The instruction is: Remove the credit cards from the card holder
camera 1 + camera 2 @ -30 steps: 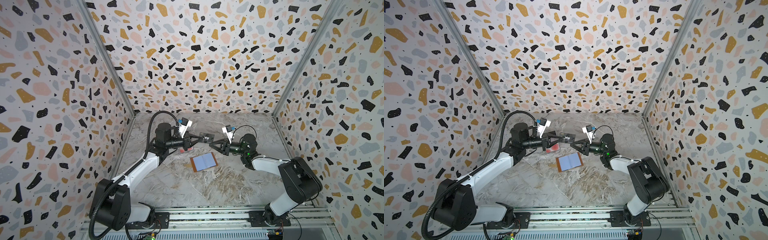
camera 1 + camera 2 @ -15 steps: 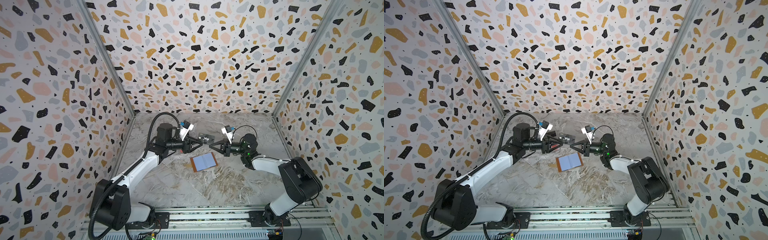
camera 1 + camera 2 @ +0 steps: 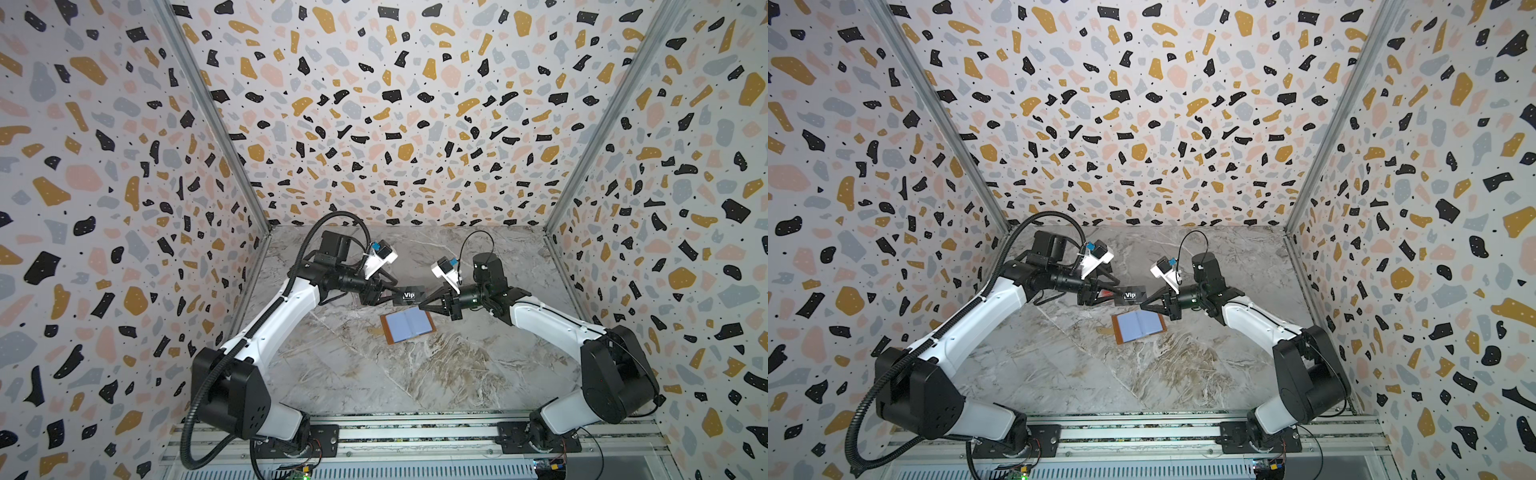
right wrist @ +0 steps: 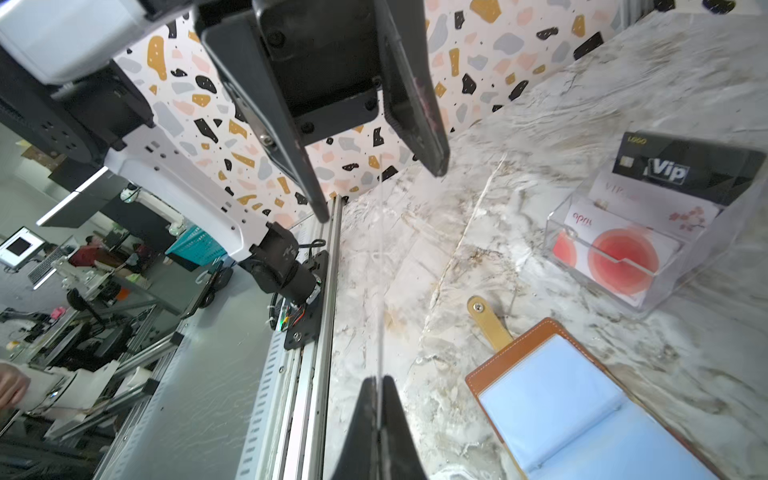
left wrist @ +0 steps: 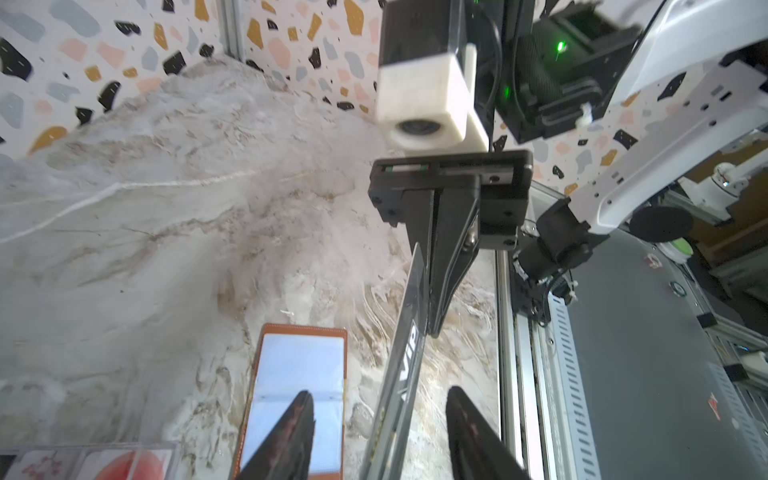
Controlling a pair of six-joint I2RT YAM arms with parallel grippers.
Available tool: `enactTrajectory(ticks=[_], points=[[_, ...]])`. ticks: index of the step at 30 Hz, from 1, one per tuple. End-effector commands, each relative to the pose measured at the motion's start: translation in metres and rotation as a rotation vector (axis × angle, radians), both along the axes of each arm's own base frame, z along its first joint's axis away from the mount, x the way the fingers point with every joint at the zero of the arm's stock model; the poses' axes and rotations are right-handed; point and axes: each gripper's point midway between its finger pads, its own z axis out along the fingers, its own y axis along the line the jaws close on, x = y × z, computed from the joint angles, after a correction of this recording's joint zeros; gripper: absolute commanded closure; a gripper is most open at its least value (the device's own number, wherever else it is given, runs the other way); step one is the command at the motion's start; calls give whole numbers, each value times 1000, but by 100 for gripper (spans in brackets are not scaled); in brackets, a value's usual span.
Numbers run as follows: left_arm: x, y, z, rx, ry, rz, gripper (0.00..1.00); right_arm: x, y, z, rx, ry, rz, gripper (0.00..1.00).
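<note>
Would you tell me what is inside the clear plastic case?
The clear case holds a red-circled white card in front, a dark Vip card behind; pale cards between are mostly covered.

front of table (image 3: 374, 374) lies free; card holder (image 3: 407, 327) and clear case (image 4: 615, 257) crowd the middle.

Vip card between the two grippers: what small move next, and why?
Probably close the left gripper on the Vip card. Its jaws stand open on either side, while the right gripper is shut on the far edge and seems to carry it alone.
</note>
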Motion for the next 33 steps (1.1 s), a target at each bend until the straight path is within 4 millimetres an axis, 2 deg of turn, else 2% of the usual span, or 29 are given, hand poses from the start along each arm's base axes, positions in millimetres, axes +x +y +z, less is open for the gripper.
enactTrajectory(ticks=[1,7,11,12,15,18,22,25,28,32,33], points=[[-17,4,-1,21,6,-72,50,-10,3,6,-3,-28,64,100],[-20,2,-2,4,24,-90,62,-8,15,3,-21,-29,88,100],[-17,1,-6,12,33,-86,84,-3,17,-2,-45,-28,67,99],[-14,2,-7,26,28,-75,86,0,16,-4,-55,-28,50,91],[5,4,-12,65,6,-1,93,9,11,-8,-69,-20,3,60],[30,9,-13,69,-35,74,100,17,3,-9,-54,-19,-41,55],[44,5,-10,12,-14,55,100,23,-7,-11,-45,-3,-80,53],[58,6,-16,39,-42,71,100,30,-15,-12,-39,-7,-131,51],[88,23,-31,165,-130,151,100,37,-22,-16,-60,-26,-194,50],[112,49,-60,374,-178,116,100,41,-25,-21,-84,-32,-231,50],[113,54,-65,410,-179,82,100,41,-26,-22,-88,-31,-235,50]])
